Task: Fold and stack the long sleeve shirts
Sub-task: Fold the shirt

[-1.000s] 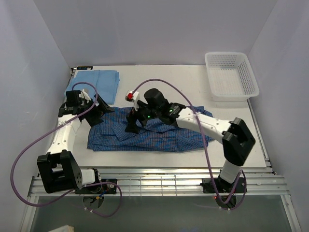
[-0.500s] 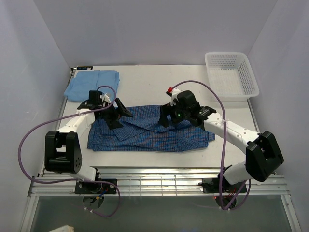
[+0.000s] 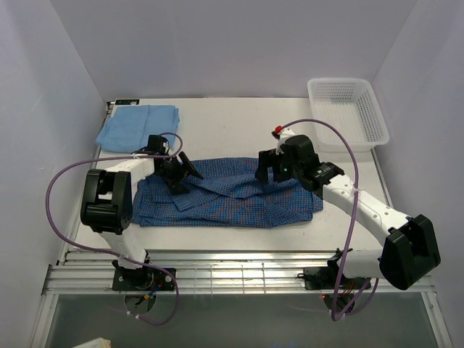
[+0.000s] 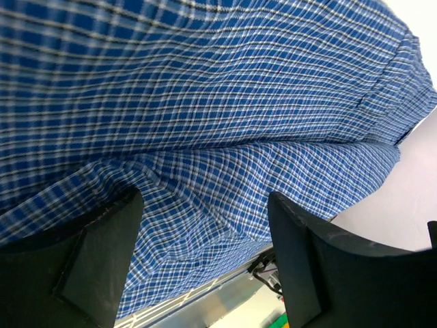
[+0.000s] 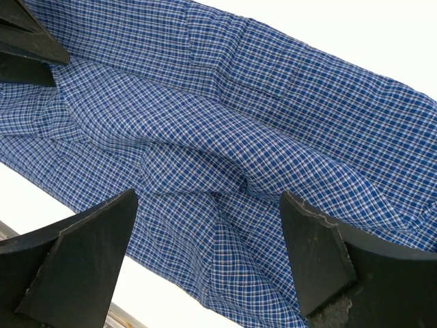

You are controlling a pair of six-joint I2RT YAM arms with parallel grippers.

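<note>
**A:** Where are the shirts?

**B:** The dark blue checked shirt (image 3: 225, 196) is spread out and rumpled at the centre of the worktop (image 3: 239, 119). The plain light blue shirt (image 3: 138, 127) is at the upper left of the top view. It looks folded already and lies near the checked one's left end.

**A:** And the arms?

**B:** Both are over the checked shirt. The left gripper (image 3: 183, 176) is at its left end with jaws spread wide and nothing pinched; in the wrist view the cloth just runs across under the gap. The right gripper (image 3: 270, 172) is at the upper edge, right of middle, also wide open and empty.

**A:** How will it handle?

**B:** I'd call it light, limp woven cloth with no stiffness. It will sag, drag on the worktop, and its layers will slide over each other. It's not fragile.

**A:** Where do we grab it?

**B:** Pinch at a hem or outer edge, one gripper per end, so the fold line stays straight. Skip the raised ridge at the middle of the right wrist view, since a pinch there would likely take several layers. I can't pick out the collar or buttons from here.
</note>
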